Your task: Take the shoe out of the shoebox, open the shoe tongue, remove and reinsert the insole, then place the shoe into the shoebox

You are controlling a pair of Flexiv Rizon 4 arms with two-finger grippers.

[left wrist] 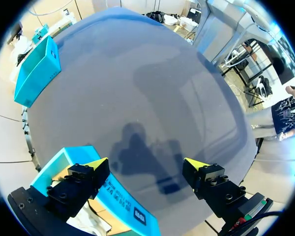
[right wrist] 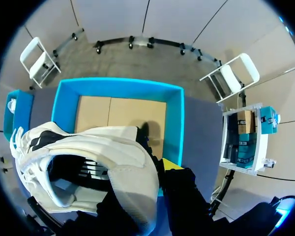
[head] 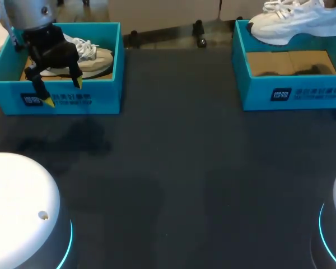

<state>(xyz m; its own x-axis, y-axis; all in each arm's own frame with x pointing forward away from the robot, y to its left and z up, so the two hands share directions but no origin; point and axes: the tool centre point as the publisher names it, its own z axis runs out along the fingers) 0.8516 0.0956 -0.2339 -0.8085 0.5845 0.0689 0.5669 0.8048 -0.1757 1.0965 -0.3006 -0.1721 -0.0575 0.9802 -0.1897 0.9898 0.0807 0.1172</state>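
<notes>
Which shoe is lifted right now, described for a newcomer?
Look to the blue shoebox at the far right of the table. The white shoe hangs above its front part, out of the box. The other shoe, beige, lies inside the left shoebox.

You have two boxes at the far side of the table (head: 173, 168), well apart: the left box (head: 56, 101) far left, the right box (head: 291, 92) far right. The boxed shoe (head: 95, 59) lies in the left box, toward its back. Your left gripper (head: 63, 92) hangs over that box's front wall, one finger above the box, one before it. Your right gripper (right wrist: 156, 171) holds the held shoe (head: 294, 22) above the right box's front part.
</notes>
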